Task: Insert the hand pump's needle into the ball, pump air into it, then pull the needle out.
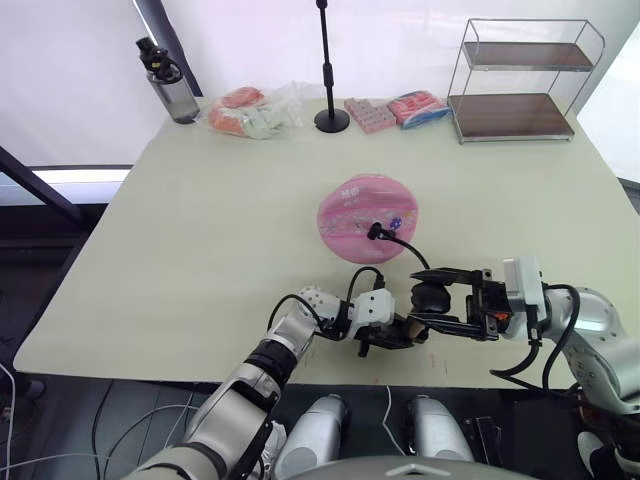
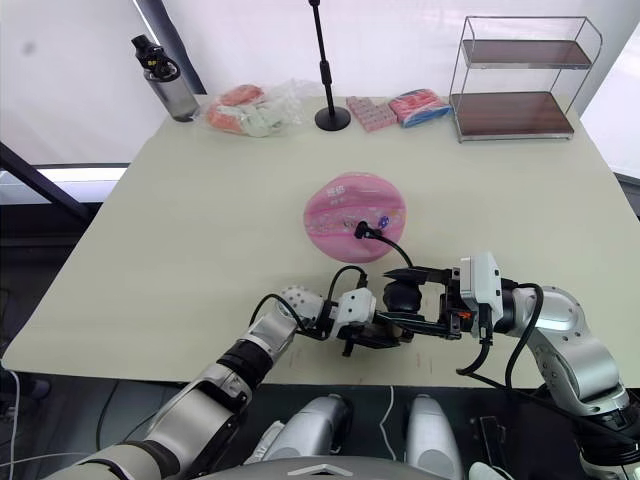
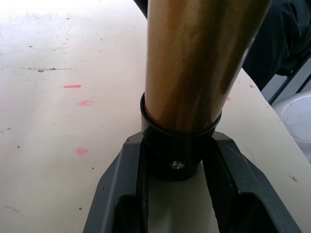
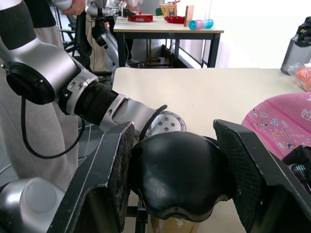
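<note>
Needle (image 1: 373, 230) looks already stuck in the ball (image 1: 366, 218), mid-frame. Left gripper (image 1: 385, 333) clamps the pump (image 3: 194, 68) barrel, right gripper (image 1: 432, 298) pinches its handle (image 4: 177, 177) — pumping and pull-out probably remain.

Beige table (image 1: 200, 240), pink ball (image 1: 362, 215), wire rack (image 1: 520, 80)

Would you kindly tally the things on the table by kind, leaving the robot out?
Balls: 1, pink ball
Pumps: 1, pump
Bottles: 1, bottle
Stands: 1, stand
Racks: 1, rack
Packet piles: 3, bag, pink packets, red-blue packets
Total: 8
</note>
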Robot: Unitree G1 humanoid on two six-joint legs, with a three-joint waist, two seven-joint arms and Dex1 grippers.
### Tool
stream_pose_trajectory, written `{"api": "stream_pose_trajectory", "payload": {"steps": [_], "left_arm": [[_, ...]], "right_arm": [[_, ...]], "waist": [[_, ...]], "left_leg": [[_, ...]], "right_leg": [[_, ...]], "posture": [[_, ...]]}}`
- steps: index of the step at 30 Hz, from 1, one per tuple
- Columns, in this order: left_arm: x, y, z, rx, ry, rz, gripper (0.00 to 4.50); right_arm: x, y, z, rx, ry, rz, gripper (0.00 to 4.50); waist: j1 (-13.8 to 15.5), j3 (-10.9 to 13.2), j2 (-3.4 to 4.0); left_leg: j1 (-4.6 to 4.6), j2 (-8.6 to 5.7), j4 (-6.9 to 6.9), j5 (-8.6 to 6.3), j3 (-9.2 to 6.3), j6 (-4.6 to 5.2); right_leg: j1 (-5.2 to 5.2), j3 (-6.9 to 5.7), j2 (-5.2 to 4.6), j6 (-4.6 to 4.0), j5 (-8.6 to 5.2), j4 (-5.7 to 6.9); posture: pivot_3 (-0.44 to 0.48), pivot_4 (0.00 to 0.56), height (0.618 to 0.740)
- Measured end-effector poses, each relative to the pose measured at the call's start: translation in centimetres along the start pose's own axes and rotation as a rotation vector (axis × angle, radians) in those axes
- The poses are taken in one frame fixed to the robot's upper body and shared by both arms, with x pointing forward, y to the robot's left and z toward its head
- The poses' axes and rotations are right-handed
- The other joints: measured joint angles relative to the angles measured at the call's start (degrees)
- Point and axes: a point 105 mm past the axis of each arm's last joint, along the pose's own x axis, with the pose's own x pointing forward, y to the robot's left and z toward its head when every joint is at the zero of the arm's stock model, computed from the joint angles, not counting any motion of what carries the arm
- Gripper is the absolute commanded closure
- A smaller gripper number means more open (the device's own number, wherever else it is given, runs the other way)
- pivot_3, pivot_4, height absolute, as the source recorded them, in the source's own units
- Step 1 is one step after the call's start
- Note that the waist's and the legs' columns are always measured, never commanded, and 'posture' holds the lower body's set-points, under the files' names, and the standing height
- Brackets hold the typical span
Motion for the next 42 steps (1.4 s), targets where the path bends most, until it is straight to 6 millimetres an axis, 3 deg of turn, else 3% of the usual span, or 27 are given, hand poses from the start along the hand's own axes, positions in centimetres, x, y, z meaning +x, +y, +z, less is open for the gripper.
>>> {"api": "stream_pose_trajectory", "payload": {"steps": [12,30,36,42], "left_arm": [[0.3,-0.1,-0.1,-0.022,0.005,0.014,3.40],[0.9,0.1,-0.2,-0.031,-0.009,0.063,3.41],[1.6,0.5,0.3,-0.024,-0.014,0.069,3.41],[1.9,0.6,0.5,-0.026,-0.020,0.070,3.41]], "right_arm": [[-0.8,-0.7,0.9,0.056,0.015,-0.050,2.40],[-2.0,-2.3,9.9,-0.029,-0.030,-0.015,2.40],[-2.5,-2.4,12.2,-0.071,-0.035,-0.002,2.40],[-2.6,-2.7,12.7,-0.065,-0.033,-0.001,2.40]], "waist": [[0.2,0.0,-0.01],[0.1,0.0,0.00],[0.2,0.0,0.00],[0.2,0.0,-0.01]], "left_leg": [[-0.03,-0.05,0.08,-0.01,-0.04,0.01],[-0.20,-0.06,0.47,-0.09,-0.05,0.16],[-0.32,-0.11,0.67,-0.21,-0.01,0.35],[-0.35,-0.14,0.69,-0.22,0.01,0.37]], "right_leg": [[0.03,-0.03,-0.06,0.02,0.01,-0.01],[0.06,-0.09,-0.10,0.11,0.07,0.00],[0.06,-0.09,-0.20,0.20,0.12,-0.04],[0.04,-0.09,-0.30,0.22,0.13,-0.04]], "posture": [[0.000,0.150,0.736],[0.000,0.150,0.736],[0.000,0.150,0.736],[0.000,0.150,0.736]]}}
